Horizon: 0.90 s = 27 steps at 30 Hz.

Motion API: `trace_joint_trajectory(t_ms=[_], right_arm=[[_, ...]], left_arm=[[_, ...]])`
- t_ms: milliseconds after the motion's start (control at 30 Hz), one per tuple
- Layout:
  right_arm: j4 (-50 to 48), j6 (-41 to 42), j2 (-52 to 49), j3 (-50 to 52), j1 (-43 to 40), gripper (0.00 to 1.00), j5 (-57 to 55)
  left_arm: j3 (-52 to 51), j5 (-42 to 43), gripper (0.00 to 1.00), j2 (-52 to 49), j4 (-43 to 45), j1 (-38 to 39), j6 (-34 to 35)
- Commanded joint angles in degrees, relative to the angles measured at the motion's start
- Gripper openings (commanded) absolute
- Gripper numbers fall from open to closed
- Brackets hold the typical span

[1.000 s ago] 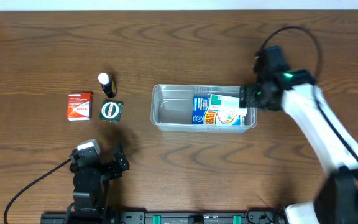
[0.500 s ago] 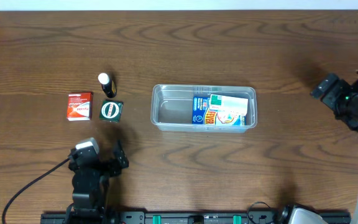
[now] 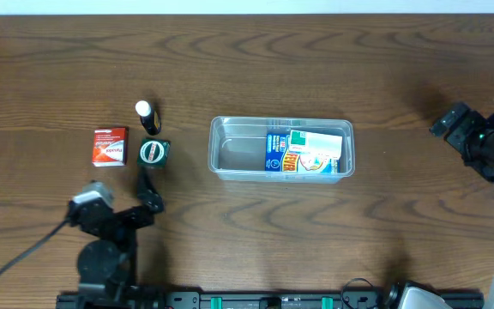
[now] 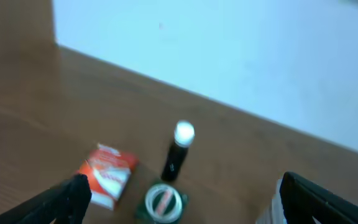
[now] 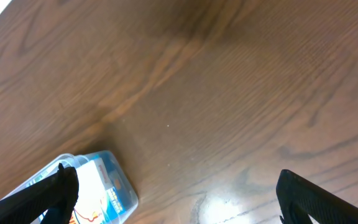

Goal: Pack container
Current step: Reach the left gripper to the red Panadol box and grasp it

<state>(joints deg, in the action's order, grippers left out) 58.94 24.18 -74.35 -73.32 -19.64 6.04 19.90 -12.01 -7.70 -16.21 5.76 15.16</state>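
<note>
Layout, read left to right across the desk [image 3: 333, 51] from overhead. Red box [image 3: 109, 146] lies flat at far left; just right of it a black tube [image 3: 148, 118] with a white cap, and just in front of the tube a green pack [image 3: 153, 152] with a round white-ringed face. Left claw [image 3: 148, 190] sits just below the green pack, jaws apart and empty, fingers pointed up the desk at it. The left wrist view shows the same: pack dead ahead between the two fingers, tube behind it, red box off to the left. The container [image 3: 218, 148] lies mid-desk, to the right of the three loose things and apart from them, long axis running left-right. Its left half is bare; its right half holds a blue box [image 3: 274, 152] and a white-and-teal box [image 3: 317, 148], the latter lying on top of the blue one and partly covering it; anything beneath them cannot be made out. Right claw [image 3: 453, 133] hangs well apart to the right of the container, jaws spread wide, holding nothing. Count: one container, two boxes inside, three things loose, two claws. Judgement: the left arm is much the nearer to what is unpacked; the pick calls for a short reach forward, then a carry rightward to the bare left half.
</note>
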Motion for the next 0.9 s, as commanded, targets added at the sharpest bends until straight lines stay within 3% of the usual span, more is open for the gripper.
trace_joint_trajectory(t_ms=[0, 167, 367, 500, 667, 867], right_arm=[[0.0, 0.9, 0.0, -0.1, -0.2, 0.99, 0.4], [0.0, 0.9, 0.0, -0.1, -0.2, 0.99, 0.4], [0.0, 0.9, 0.0, -0.1, -0.2, 0.99, 0.4], [0.0, 0.9, 0.0, -0.1, -0.2, 0.99, 0.4], [0.0, 0.9, 0.0, -0.1, -0.2, 0.99, 0.4], [0.0, 0.9, 0.0, -0.1, -0.2, 0.99, 0.4]], left_arm=[[10.7, -6.1, 0.98, -10.1, -3.4, -0.2, -0.7], [27.3, -8.0, 0.98, -32.1, -13.2, -3.0, -1.3], [49.0, 2.5, 0.98, -58.5, -23.5, -12.0, -5.1], [59.5, 7.1, 0.98, -69.8, -29.3, -17.5, -5.0], [61.5, 7.5, 0.98, -75.6, -30.7, -21.4, -5.2], [61.2, 7.5, 0.98, -82.1, -32.1, -23.9, -10.6]])
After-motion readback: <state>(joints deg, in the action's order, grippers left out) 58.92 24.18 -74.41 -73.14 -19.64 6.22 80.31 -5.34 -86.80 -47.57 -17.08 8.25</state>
